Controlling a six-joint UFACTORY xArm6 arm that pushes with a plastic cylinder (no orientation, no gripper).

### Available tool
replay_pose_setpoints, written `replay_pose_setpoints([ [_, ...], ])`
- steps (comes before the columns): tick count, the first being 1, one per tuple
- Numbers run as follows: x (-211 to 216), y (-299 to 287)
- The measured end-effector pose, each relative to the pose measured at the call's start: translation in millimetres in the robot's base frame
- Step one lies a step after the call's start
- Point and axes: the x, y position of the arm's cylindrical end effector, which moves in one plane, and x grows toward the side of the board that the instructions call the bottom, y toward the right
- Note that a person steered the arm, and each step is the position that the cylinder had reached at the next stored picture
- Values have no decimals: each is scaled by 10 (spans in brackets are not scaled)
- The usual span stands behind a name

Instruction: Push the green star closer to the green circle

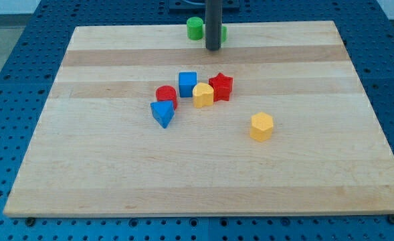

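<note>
The wooden board (203, 181) fills most of the view, resting on a blue perforated table (9, 67). The dark rod (213, 20) is seen coming down at the view's top centre, and my tip (213, 49) is set on the board close to its top edge. No pincer is fitted, so nothing is held wide, narrow or clasped; the rod ends plainly.

The green circle (194, 28) is found just to the view's left of the rod, near the top edge. The green star (223, 33) is mostly hidden behind the rod: only a sliver of green is shown at the rod's right side, so its shape cannot be confirmed from this view, and whether the tip touches it cannot be told. The rod is thus placed in front of the green star, with the circle to its left. It is judged that the tip would have to be brought round to the star's far right side so that a push toward the view's left could close the gap.

Well apart, at the board's middle, a cluster is formed by a blue cube (187, 84), a red star (221, 86), a yellow block (203, 95), a red cylinder (166, 96) and a blue triangle (162, 114). A yellow hexagon (261, 126) lies alone toward the view's right.
</note>
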Motion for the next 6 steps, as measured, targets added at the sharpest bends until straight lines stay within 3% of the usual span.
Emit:
replay_pose_setpoints([
  [3,12,63],
  [6,-20,528],
])
